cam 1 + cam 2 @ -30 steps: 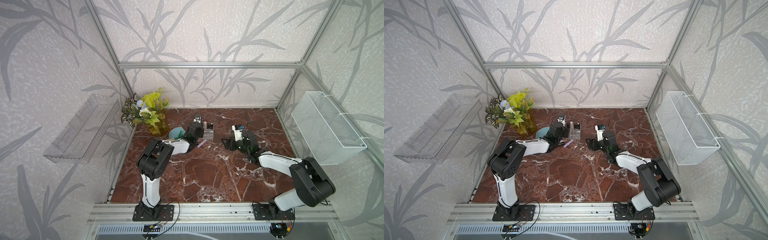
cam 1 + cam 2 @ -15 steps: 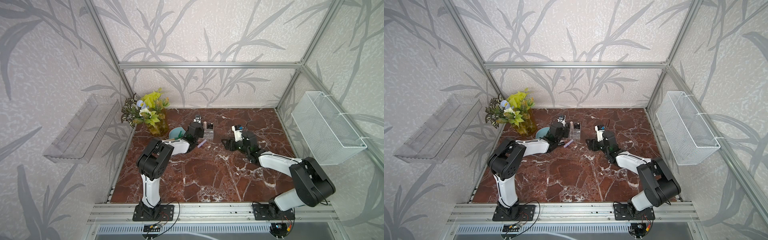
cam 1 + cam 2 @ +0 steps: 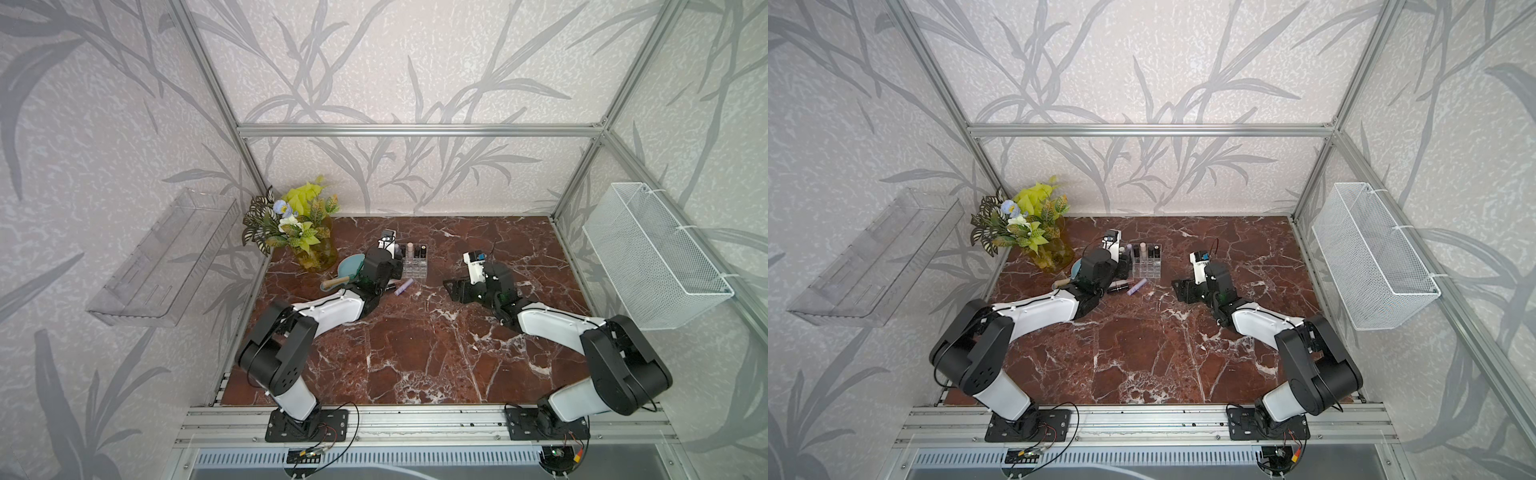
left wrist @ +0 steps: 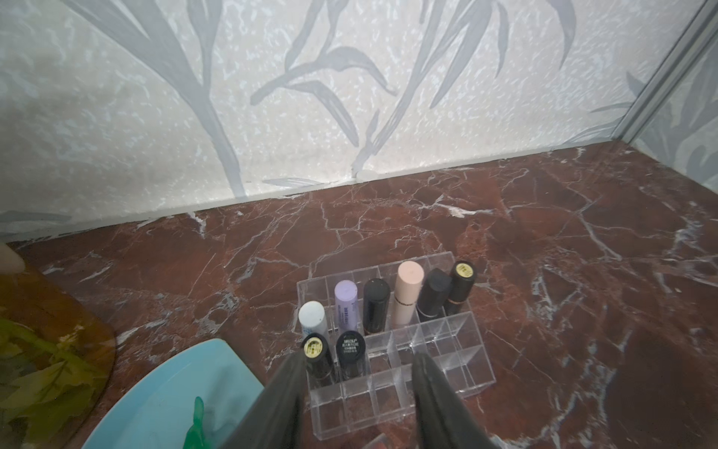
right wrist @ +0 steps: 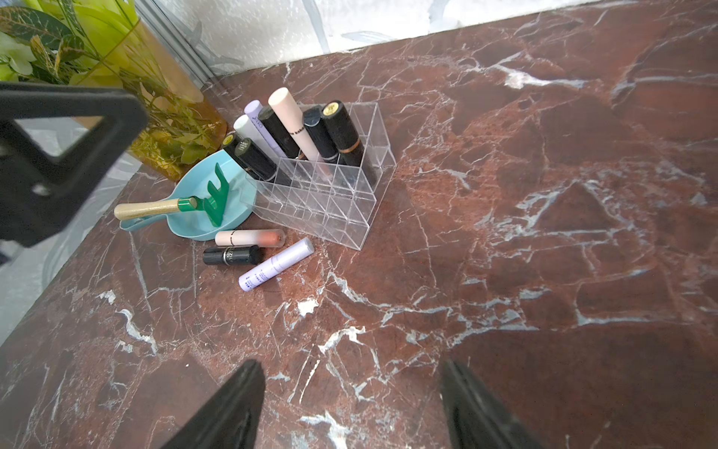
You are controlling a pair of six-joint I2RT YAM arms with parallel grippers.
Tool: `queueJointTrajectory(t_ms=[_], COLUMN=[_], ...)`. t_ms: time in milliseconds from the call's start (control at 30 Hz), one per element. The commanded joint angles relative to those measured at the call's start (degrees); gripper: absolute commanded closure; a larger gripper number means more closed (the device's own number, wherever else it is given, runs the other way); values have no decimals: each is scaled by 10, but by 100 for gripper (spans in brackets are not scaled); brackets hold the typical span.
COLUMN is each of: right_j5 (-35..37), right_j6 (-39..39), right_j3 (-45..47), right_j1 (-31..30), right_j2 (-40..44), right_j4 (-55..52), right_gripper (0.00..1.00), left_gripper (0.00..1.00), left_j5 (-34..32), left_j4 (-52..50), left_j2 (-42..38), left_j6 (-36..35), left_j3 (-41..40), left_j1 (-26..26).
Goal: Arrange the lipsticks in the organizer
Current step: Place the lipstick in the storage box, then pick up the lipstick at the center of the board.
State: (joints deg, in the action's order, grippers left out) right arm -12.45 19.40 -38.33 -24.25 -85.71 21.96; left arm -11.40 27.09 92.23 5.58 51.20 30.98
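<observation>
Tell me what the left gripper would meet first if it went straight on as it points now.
Probably the clear organizer: the left gripper points at its near rows, jaws open. The black lipstick with the white-lettered cap, standing between its fingers, might be touched first; depth is unclear.

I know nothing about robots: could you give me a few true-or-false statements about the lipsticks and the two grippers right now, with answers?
1. Three lipsticks lie flat on the marble table beside the organizer: a peach lipstick, a black lipstick, a lilac lipstick. True.
2. The green rake stands in the organizer. False: it rests in the teal dish.
3. The right gripper is open and empty. True.
4. Every organizer compartment is filled. False: the front rows are empty.
5. The left gripper clamps a lipstick. False: its jaws stand apart, gripping nothing.
</observation>
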Motion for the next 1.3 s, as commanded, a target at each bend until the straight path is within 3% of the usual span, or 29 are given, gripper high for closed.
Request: queueJointTrajectory(t_ms=[0, 167, 567, 800, 1000, 1267], right_j5=[6, 6, -9, -32, 48, 163], right_j6=[-7, -3, 5, 7, 37, 88], right_j3=[-6, -7, -17, -64, -141, -268], right_j1=[3, 3, 3, -21, -79, -143], right_j2=[23, 30, 28, -3, -65, -176], right_j4=[-20, -27, -52, -106, -177, -271], right_gripper=[25, 25, 25, 25, 9, 5], left_gripper=[54, 54, 54, 54, 54, 55], left_j5=[51, 95, 149, 69, -19, -61], left_j4=[-86, -206, -276, -232, -145, -63], left_j2=[-30, -30, 3, -50, -137, -217], left_j6=[-9, -11, -38, 2, 34, 48], left_j3=[10, 38, 69, 34, -50, -139], left_j1=[3, 5, 15, 11, 4, -22])
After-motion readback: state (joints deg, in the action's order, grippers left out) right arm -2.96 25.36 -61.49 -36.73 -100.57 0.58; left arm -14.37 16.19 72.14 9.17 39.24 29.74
